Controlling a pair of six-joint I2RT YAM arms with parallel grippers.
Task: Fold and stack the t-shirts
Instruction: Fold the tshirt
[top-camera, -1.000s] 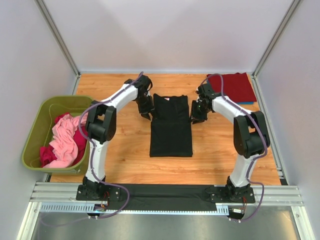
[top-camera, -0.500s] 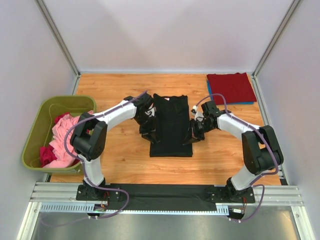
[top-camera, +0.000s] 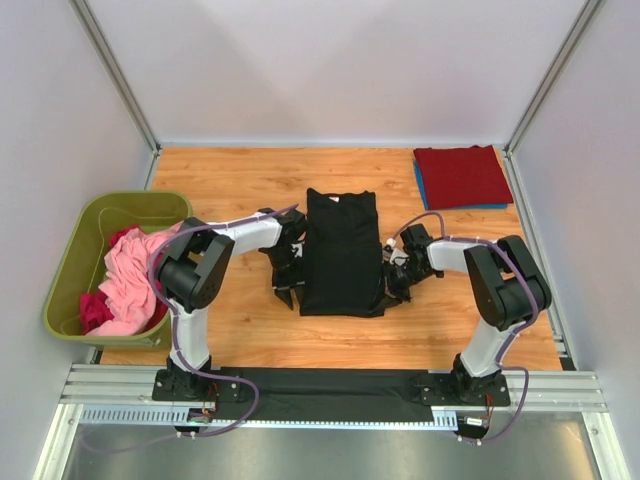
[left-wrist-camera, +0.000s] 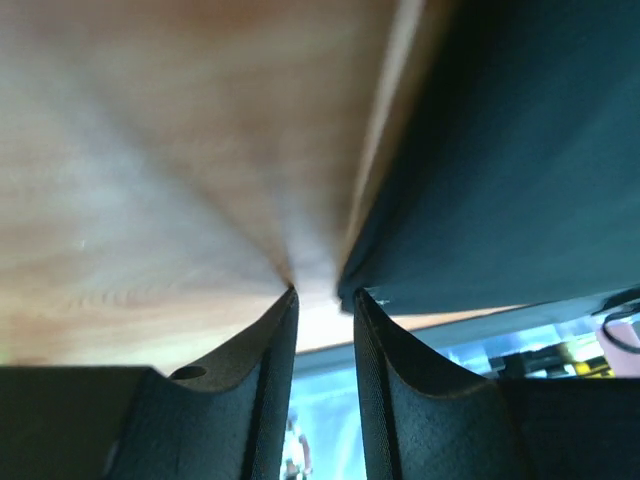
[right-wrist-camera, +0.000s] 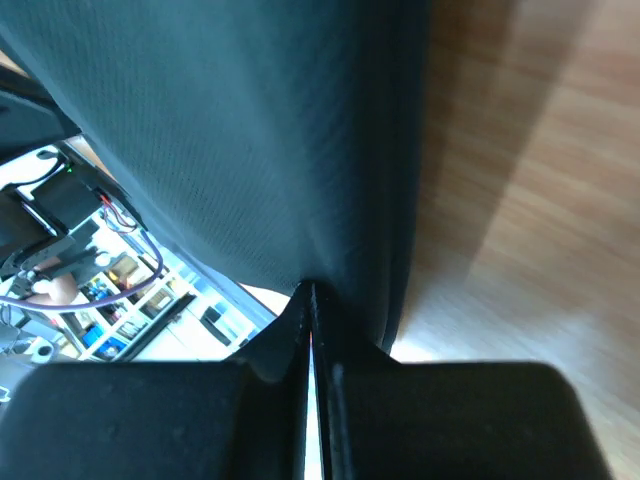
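Note:
A black t-shirt (top-camera: 340, 250) lies flat mid-table, folded into a long narrow strip with its collar at the far end. My left gripper (top-camera: 281, 292) sits low at its near left corner. In the left wrist view this gripper (left-wrist-camera: 322, 292) is open, tips on the wood, and the black t-shirt (left-wrist-camera: 500, 150) corner touches the right fingertip. My right gripper (top-camera: 392, 292) is at the near right corner. In the right wrist view it (right-wrist-camera: 310, 287) is shut on the black t-shirt (right-wrist-camera: 250, 130), whose hem puckers at the tips.
A folded dark red t-shirt (top-camera: 462, 175) rests on a blue one (top-camera: 417, 185) at the far right corner. The olive-green bin (top-camera: 75, 250) at the left holds a pink t-shirt (top-camera: 135, 275) and a magenta one (top-camera: 95, 308). White walls enclose the table.
Both grippers slid along the shirt's sides from near the collar end to its near corners and dropped low. The right gripper shut on the hem; the left stayed open.

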